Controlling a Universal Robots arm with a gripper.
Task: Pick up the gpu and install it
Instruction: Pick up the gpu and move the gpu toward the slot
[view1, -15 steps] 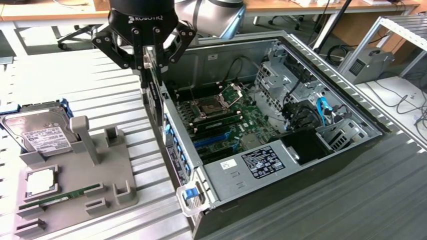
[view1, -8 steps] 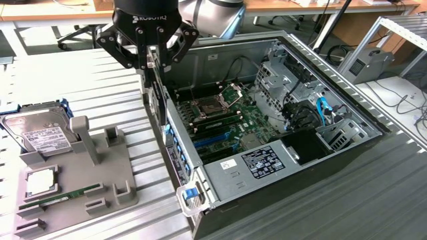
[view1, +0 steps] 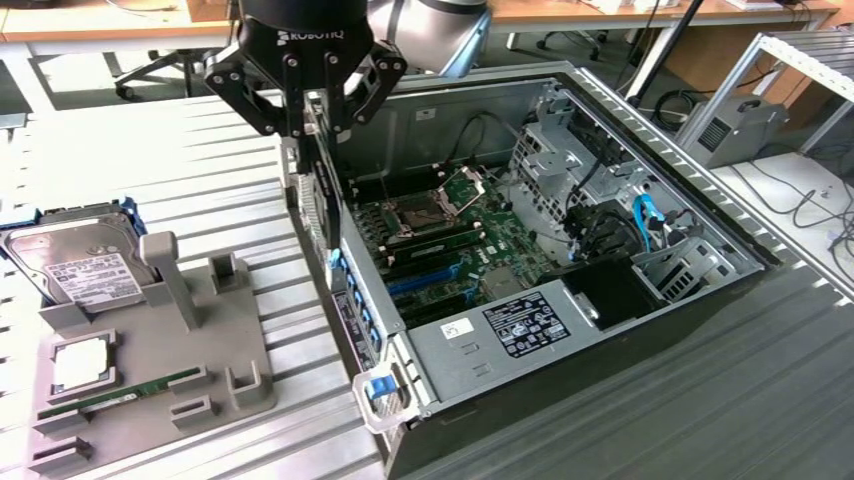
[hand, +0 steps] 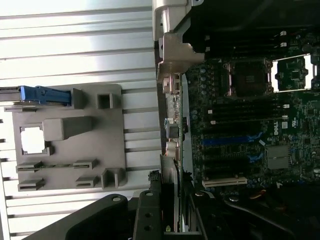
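**Desk:** Where's the gpu (view1: 315, 195)?

**Me:** In my tool (view1: 318, 128). Both fingers are clamped on its top edge, one on each flat face. It hangs upright and edge-on at ten o'clock from the middle of the case (view1: 601, 400), right at the rear wall. I can't tell whether it's touching that wall. It isn't seated.

**Desk:** Why hold it that way?

**Me:** My guess is that gripping the top leaves the bottom edge free to go down into a slot. Keeping it beside the rear wall puts the bracket end where it has to sit. The case lies on its side with the panel off, so the board (view1: 514, 240) faces up at me.

**Desk:** Which slots?

**Me:** I count one blue slot (view1: 430, 278), at about five o'clock from the hanging card. The socket (view1: 416, 215) is nearer, at four o'clock.

**Desk:** And outside the case?

**Me:** One grey fixture (view1: 200, 370) sits on the desk (view1: 160, 170), at eight o'clock from the card and well apart from it. It holds one drive (view1: 83, 270) propped at its far end, one chip (view1: 83, 362) in a square pocket and one RAM stick (view1: 120, 392) lying between clips. I'd say each pocket is there to keep its part at a known spot for gripping.

**Desk:** Totals?

**Me:** One gpu, one tool, one case, one fixture, and three parts waiting on it.
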